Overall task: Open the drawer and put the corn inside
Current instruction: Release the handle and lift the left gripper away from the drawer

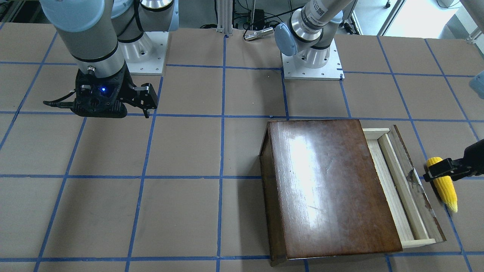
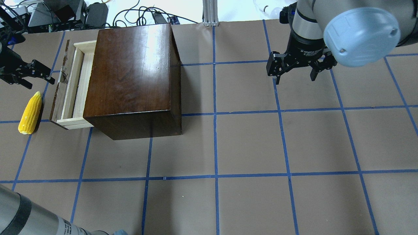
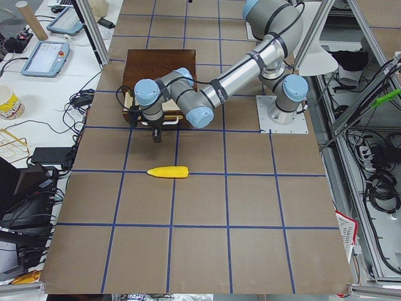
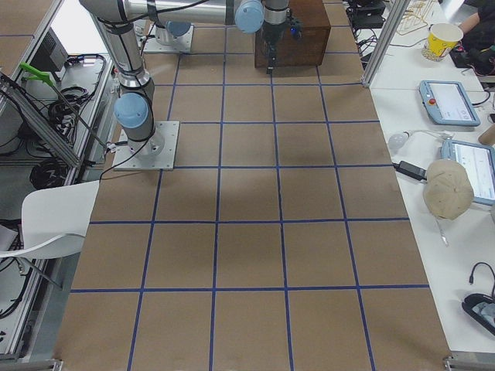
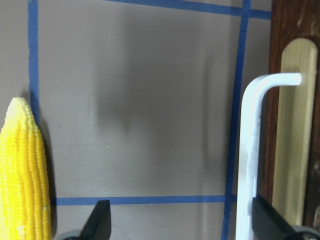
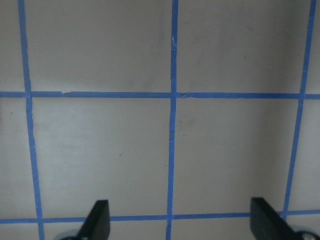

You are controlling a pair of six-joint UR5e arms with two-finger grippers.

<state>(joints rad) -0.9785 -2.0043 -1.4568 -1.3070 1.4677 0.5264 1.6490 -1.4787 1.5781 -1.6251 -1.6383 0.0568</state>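
Note:
The corn (image 2: 30, 113) lies flat on the table just outside the drawer's dark front panel (image 2: 58, 94), and also shows in the front view (image 1: 445, 187). The drawer (image 2: 76, 85) is pulled partly out of the glossy brown box (image 2: 130, 71); the visible part of its pale tray is empty. My left gripper (image 2: 40, 83) is open and empty, hovering above the table between the corn (image 5: 22, 175) and the drawer's white handle (image 5: 250, 150). My right gripper (image 2: 295, 80) is open and empty over bare table, far from the box.
The table is brown board with a blue tape grid (image 2: 215, 176). Both arm bases (image 1: 312, 64) are bolted at the robot's edge. Cables and equipment (image 2: 65, 16) sit beyond the far edge behind the box.

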